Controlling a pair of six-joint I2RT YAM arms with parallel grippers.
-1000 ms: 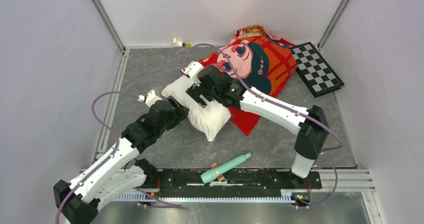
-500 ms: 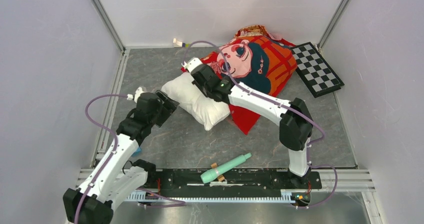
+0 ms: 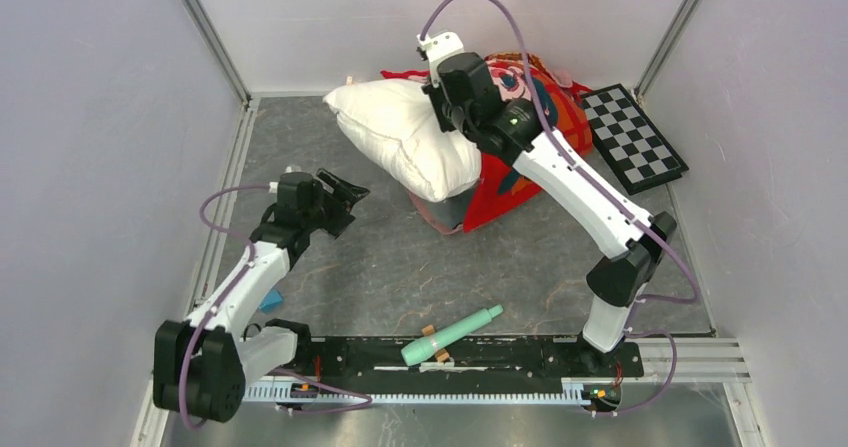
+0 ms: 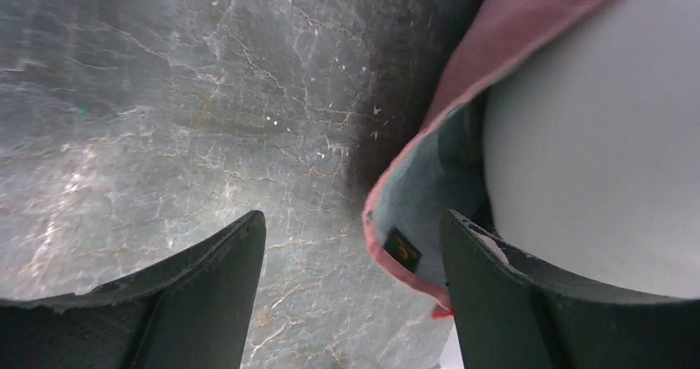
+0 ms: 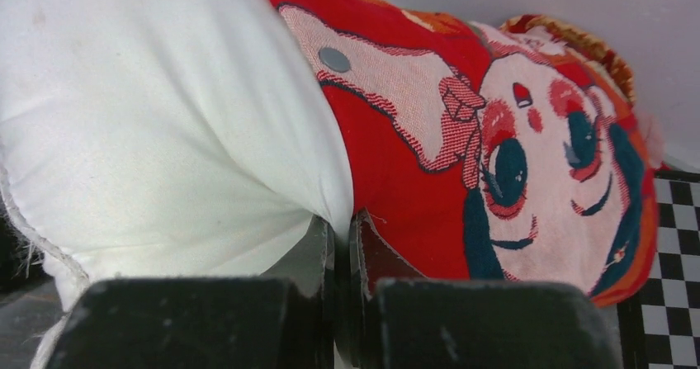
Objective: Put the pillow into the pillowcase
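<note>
Right jaws: closed, pinching a fold at the edge of the pillow (image 5: 148,121). Red cloth of the pillowcase (image 5: 528,163) presses against the same fingers, and you cannot tell whether it is caught as well.

Left jaws: open wide, holding nothing, low over the counter (image 3: 400,267). The pink hem of the pillowcase lies just inside the right-hand finger (image 4: 528,303).

Count: one pillow, one pillowcase, two arms.

The pillow hangs tilted from the right grip at the far middle of the counter. Its upper end is toward the back wall and its lower end sits at the faded pink edge of the pillowcase. Whether that end is inside the opening cannot be told. The pillowcase lies bunched behind and right of the pillow, under the right arm.

Other items, one of each:
- A checkerboard (image 3: 635,137) at the far right, just beside the pillowcase.
- A mint-green cylinder (image 3: 450,335) at the near edge between the arm bases, with a small wooden piece touching it.
- A small blue item (image 3: 272,302) beside the left arm.

The right arm crosses over the pillowcase and hides much of its printed face from the top camera.

Views differ as follows:
- Only the right wrist camera shows the cartoon face in full and the fold entering the closed fingers.
- Only the left wrist camera shows a small dark label on the hem; it and the top camera show the greyish inner side of the cloth beneath the pillow
</note>
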